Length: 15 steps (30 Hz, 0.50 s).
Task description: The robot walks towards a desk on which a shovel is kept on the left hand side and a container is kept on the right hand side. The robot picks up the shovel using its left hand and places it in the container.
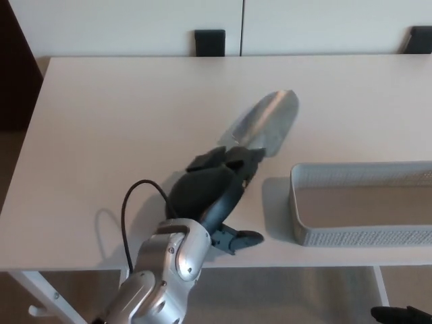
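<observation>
One arm in frame, the left, entering from bottom left: silver forearm with a looped black cable (128,209) at the wrist, then the left robot hand (212,189) over the table (108,115), roughly at centre. Fingers (244,156) are wrapped around the handle end of the shovel (266,121); the thumb sticks out below, toward the near table edge. The handle itself is hidden inside the grip.

Shovel blade: grey metal, pointing up and to the right, away from the robot hand. Cannot tell whether the blade rests on the table or is held just above it.

Container (361,202): pale grey mesh tray, right of the robot hand, near the front edge of the table, cut off by the right picture border. Shovel is outside it, blade tip just beyond the tray's far-left corner, not touching.

Right robot hand: only a dark sliver (401,314) at the bottom right corner; finger state cannot be told.

Two dark handle-like blocks on the white panels behind the far table edge.
</observation>
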Tool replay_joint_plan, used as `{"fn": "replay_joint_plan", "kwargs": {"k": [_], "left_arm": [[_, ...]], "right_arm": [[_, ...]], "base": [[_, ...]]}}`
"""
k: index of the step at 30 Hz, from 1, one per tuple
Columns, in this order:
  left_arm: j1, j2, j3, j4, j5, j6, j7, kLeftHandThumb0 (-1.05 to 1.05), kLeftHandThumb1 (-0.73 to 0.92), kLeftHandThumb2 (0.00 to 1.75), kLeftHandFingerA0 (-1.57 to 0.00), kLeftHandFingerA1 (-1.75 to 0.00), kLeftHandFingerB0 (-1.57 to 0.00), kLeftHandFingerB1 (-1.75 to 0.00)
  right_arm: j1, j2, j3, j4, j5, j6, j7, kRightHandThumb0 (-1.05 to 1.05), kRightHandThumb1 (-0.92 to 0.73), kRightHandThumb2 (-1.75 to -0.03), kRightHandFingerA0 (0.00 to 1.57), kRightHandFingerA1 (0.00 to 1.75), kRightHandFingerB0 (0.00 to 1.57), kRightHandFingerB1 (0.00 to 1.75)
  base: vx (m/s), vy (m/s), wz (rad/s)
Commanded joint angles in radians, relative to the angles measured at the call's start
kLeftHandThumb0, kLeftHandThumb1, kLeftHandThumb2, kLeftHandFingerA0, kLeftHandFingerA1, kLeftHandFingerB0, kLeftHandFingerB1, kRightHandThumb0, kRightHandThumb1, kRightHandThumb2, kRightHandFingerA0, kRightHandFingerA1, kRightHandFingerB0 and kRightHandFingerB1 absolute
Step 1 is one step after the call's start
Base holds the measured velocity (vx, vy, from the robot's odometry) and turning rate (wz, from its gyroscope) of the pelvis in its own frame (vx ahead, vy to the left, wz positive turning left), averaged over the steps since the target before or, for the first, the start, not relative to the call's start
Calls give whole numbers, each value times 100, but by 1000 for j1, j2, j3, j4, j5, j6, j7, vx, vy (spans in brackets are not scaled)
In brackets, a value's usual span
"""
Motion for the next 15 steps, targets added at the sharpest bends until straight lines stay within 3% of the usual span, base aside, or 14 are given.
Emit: {"fn": "replay_joint_plan", "kwargs": {"k": [1,4,5,6,7,8,9,15], "left_arm": [[-22,-10,-18,88,227,197,227,-52,38,70,-4,-19,-8,-27],[-25,-13,-21,98,241,214,231,-53,39,70,-4,-19,-8,-26],[-28,-17,-14,101,238,217,233,-49,47,55,0,-23,-9,-25],[-32,-15,-16,109,245,216,239,-52,38,70,-4,-19,-8,-26],[-35,-15,-15,111,249,218,241,-53,39,71,-4,-20,-8,-26],[-35,-15,-16,114,253,220,242,-53,39,71,-4,-20,-8,-26],[-36,-18,-13,118,251,222,242,-51,48,59,-6,-20,-9,-23],[-28,-24,-20,125,266,221,268,-51,50,55,-1,-24,-8,-25]], "right_arm": [[2,-37,0,-23,-33,16,-15,-12,-53,-55,75,60,48,47],[-2,-38,1,-20,-34,16,-12,-13,-52,-55,73,60,48,48],[-5,-38,1,-23,-37,19,-15,-13,-52,-55,73,60,49,48],[-9,-38,1,-23,-36,21,-14,-13,-53,-55,73,60,48,48],[-13,-37,0,-28,-36,26,-15,-12,-53,-55,73,60,48,47],[-13,-37,0,-31,-36,31,-15,-12,-53,-55,73,60,48,47],[-17,-32,-4,-34,-28,40,-10,-14,-52,-55,72,60,48,48],[-31,-42,-2,-21,-38,35,-7,-13,-51,-54,76,62,48,48]], "base": [[0,0,0],[0,0,0],[0,0,0],[0,0,0],[0,0,0],[0,0,0],[0,0,0],[0,0,0]]}}
